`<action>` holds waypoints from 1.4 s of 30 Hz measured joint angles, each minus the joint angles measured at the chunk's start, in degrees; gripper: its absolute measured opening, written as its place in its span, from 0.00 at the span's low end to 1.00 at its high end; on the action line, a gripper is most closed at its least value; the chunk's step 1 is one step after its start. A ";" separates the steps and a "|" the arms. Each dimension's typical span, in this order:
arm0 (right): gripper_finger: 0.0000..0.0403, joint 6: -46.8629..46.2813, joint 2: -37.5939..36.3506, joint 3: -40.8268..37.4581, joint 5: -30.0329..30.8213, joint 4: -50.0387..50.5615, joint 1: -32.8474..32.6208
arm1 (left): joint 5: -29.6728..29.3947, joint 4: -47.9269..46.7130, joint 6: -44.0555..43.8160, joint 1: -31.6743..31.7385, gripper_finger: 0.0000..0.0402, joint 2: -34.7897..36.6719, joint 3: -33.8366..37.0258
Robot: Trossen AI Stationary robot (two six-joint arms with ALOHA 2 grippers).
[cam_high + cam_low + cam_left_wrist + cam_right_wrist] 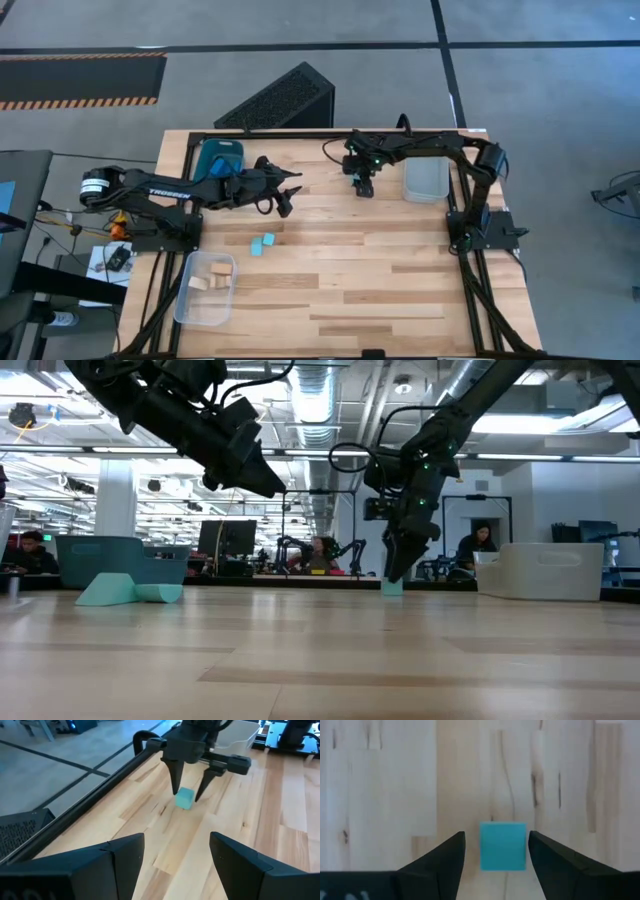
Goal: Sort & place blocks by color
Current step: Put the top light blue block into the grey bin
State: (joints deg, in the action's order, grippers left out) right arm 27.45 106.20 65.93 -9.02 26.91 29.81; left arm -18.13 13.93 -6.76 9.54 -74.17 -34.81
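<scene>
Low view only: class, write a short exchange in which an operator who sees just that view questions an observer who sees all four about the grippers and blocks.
Operator: Is the right gripper around the block?
Observer: Yes. The right gripper is open and straddles the turquoise cube, with a gap on each side.
Operator: Is the left gripper holding anything?
Observer: No, the left gripper is open and empty.
Operator: Is anything sorted?
Observer: Wooden blocks lie in the clear tray.
</scene>
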 joint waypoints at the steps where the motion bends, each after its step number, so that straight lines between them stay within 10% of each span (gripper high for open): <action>1: 0.58 -0.05 0.17 -0.02 -0.01 -0.20 0.03 | -0.01 0.00 0.02 -0.10 0.54 0.00 0.00; 10: 0.40 -2.42 0.25 -1.03 -1.22 -0.51 0.03 | -0.09 0.14 0.08 -0.28 0.54 0.00 0.00; 19: 0.29 -15.42 0.04 -8.12 -17.34 -12.62 -0.39 | -0.15 2.92 7.76 -2.49 0.54 -4.18 -0.09; 34: 0.33 -42.86 -19.52 -36.02 -15.82 -53.69 -7.25 | 0.10 30.67 33.30 -5.05 0.54 -20.73 -0.07; 42: 0.33 -47.13 -26.77 -43.61 -7.24 -64.92 -13.69 | 8.83 39.50 33.22 -5.36 0.54 -20.72 -0.07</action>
State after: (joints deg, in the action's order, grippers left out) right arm -19.68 79.43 22.32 -16.26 -38.01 16.12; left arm -9.30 53.43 26.46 4.18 -94.89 -34.87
